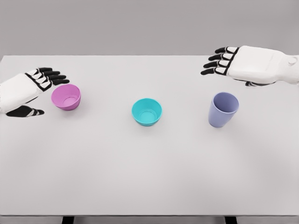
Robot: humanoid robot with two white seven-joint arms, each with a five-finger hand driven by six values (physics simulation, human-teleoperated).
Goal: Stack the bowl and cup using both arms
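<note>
Teal bowl [146, 111] sits mid-table [140, 177], upright and empty. Left of it, the pink bowl [66, 97] is empty too, just beside the open, empty left hand [29, 91]. Right, the lavender cup [223, 109] stands upright below the spread-fingered right hand [243, 65].

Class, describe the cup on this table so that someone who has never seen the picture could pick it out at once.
Start from the white table, where three containers stand in a row. The cup is the rightmost one, just below the right hand. It is lilac-blue and taller and narrower than the teal bowl in the middle and the pink bowl on the left.
</note>
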